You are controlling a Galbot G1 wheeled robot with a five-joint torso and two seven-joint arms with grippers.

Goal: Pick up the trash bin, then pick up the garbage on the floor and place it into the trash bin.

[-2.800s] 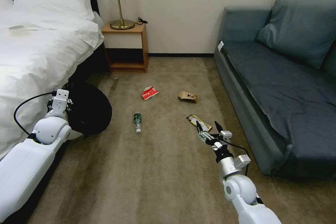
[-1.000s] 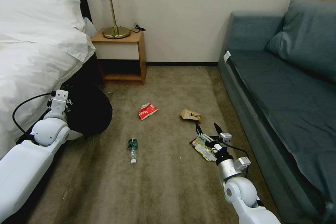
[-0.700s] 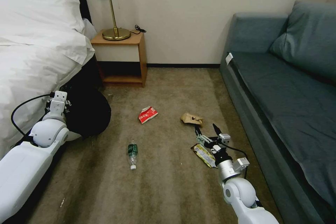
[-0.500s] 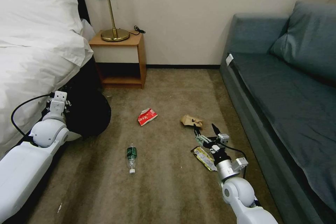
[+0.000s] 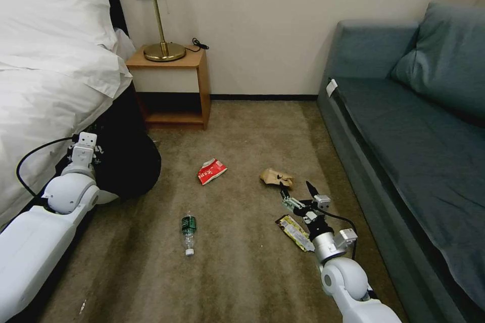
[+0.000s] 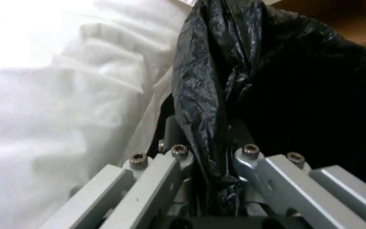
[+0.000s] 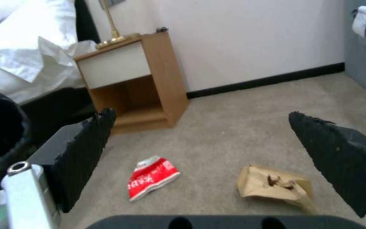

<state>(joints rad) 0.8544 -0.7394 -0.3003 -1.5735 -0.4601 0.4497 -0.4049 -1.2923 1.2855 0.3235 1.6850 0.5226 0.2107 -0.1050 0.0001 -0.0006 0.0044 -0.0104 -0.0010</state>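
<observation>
The trash bin [image 5: 129, 164], lined with a black bag, hangs tilted beside the bed. My left gripper [image 5: 85, 154] is shut on its bag-covered rim [image 6: 210, 127], with the fingers [image 6: 251, 152] pinching the plastic. The garbage lies on the carpet: a clear bottle with a green label [image 5: 188, 227], a red-and-white packet [image 5: 211, 171], a tan paper bag [image 5: 277, 177] and a yellow-black wrapper [image 5: 294, 225]. My right gripper [image 5: 297, 191] hovers open and holds nothing, above the floor between the wrapper and the paper bag. The right wrist view looks past the open gripper [image 7: 200, 113] onto the packet [image 7: 151, 178] and paper bag [image 7: 276, 187].
A white bed [image 5: 45, 86] runs along the left. A wooden nightstand [image 5: 174, 86] with a brass lamp [image 5: 161, 50] stands against the far wall. A blue-grey sofa [image 5: 404, 126] lines the right side. Open carpet [image 5: 242, 272] lies between bed and sofa.
The whole view has shifted as the robot advanced, so the litter lies nearer. The wrapper, once ahead of the right gripper, now lies beside its wrist. Both grippers keep their states.
</observation>
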